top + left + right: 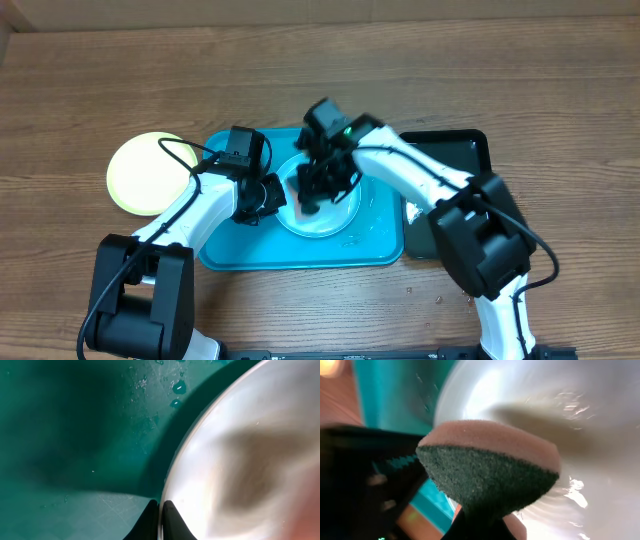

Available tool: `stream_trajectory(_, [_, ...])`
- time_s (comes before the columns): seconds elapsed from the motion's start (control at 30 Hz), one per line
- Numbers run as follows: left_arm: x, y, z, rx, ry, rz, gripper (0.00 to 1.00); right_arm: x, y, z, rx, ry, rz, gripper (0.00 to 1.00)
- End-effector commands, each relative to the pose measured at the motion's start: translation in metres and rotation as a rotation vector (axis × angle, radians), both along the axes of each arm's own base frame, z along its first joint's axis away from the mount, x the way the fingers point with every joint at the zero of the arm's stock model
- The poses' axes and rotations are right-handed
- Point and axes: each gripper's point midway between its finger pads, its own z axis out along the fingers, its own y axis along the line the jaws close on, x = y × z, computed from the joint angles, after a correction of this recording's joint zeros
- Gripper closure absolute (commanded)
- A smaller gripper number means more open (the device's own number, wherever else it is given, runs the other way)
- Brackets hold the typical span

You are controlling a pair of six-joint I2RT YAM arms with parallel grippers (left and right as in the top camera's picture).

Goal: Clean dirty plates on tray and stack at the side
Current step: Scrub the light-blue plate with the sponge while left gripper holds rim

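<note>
the white plate (325, 212) lies in the middle of the turquoise tray (230, 252), and the left gripper (264, 196) has its jaws nearly closed, pinching the plate's rim at 9 o'clock. the right gripper (318, 186) is over the plate's 11 o'clock part, clamped on a sponge (490, 460) with a pink body and a dark green scouring face, which is held close over the wet plate. off the tray at 9 o'clock a yellow-green plate (140, 172) rests on the wooden table (560, 80), and a black tray (462, 150) sits just beside the turquoise one at 3 o'clock.
</note>
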Motion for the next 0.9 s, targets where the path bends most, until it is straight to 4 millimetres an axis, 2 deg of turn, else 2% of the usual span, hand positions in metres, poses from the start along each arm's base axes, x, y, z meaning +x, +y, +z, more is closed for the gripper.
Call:
stream_trajectory(0.0, [-0.006,-0.002,-0.005,-0.006,0.022,-0.025,0.93,0.039,-0.020,0.055,0.084,-0.087,-0.040,0.96])
stream_trajectory(0.1, [-0.006,-0.002,-0.005,-0.006,0.021,-0.025,0.92,0.049,-0.054,0.068,0.034,-0.091,-0.077,0.96])
stream_trajectory(0.17, [-0.006,-0.002,-0.005,-0.006,0.021,-0.025,0.92,0.051,-0.084,0.069,-0.041,-0.083,-0.108,0.96])
stream_trajectory(0.23, [-0.006,-0.002,-0.005,-0.005,0.022,-0.025,0.91,0.051,-0.122,0.064,-0.165,-0.065,-0.161,0.96])
stream_trajectory(0.27, [-0.006,-0.002,-0.005,-0.005,0.020,-0.029,0.91,0.051,-0.146,0.059,-0.250,-0.054,-0.191,0.96])
stream_trajectory(0.3, [-0.006,-0.002,-0.005,-0.003,0.019,-0.032,0.91,0.049,-0.178,0.054,-0.367,-0.040,-0.223,0.96])
stream_trajectory(0.47, [-0.005,0.000,-0.006,0.006,0.014,-0.034,0.90,0.036,-0.259,0.043,-0.645,0.023,-0.283,0.96])
stream_trajectory(0.53, [-0.004,-0.001,-0.006,0.005,0.014,-0.034,0.90,0.031,-0.276,0.039,-0.692,0.051,-0.304,0.96])
stream_trajectory(0.63, [-0.005,-0.001,-0.006,0.005,0.014,-0.034,0.89,0.024,-0.289,0.027,-0.705,0.093,-0.323,0.96])
stream_trajectory(0.87, [-0.004,-0.001,-0.006,0.005,0.013,-0.034,0.88,0.021,-0.294,-0.004,-0.702,0.090,-0.335,0.96])
